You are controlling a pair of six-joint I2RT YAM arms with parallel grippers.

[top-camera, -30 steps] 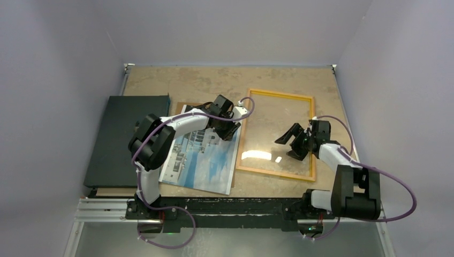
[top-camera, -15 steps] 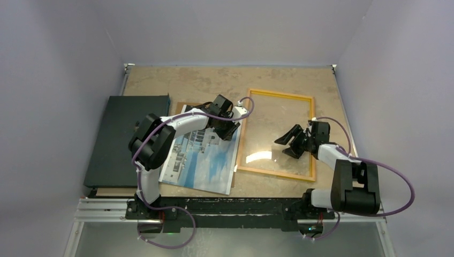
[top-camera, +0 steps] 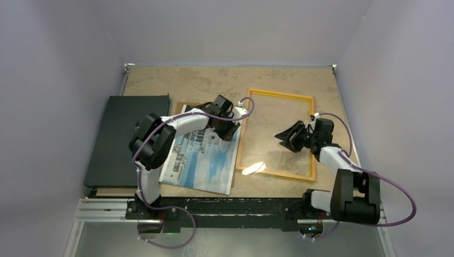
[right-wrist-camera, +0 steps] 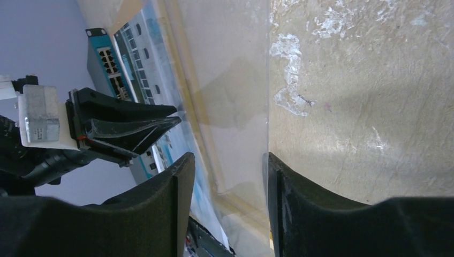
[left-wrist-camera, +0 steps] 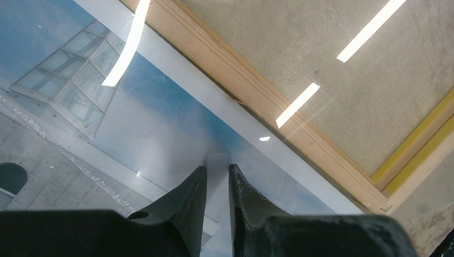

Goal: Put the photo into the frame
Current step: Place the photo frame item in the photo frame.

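**Photo [top-camera: 201, 158] still outside frame [top-camera: 278, 95]**

Nearest the arm bases, the photo lies face up on the tabletop [top-camera: 203, 80], with its right edge running just beside the frame's left rail (a brown board [top-camera: 181, 105] peeks out at its far edge). Further back, the left end effector [left-wrist-camera: 217, 170] rests on the photo's far right corner. Its fingers are nearly together, and I cannot tell whether any paper is pinched. The right end effector [right-wrist-camera: 228, 160] has the raised edge of the frame's clear pane between its part-open fingers.

Your top camera looks down from six o'clock toward twelve, over the whole table [top-camera: 214, 80]. Your left wrist camera hangs close above the photo [left-wrist-camera: 160, 123]. Your right wrist camera sits low over the frame [right-wrist-camera: 235, 80], facing nine. All three share the frame's nine o'clock rail.
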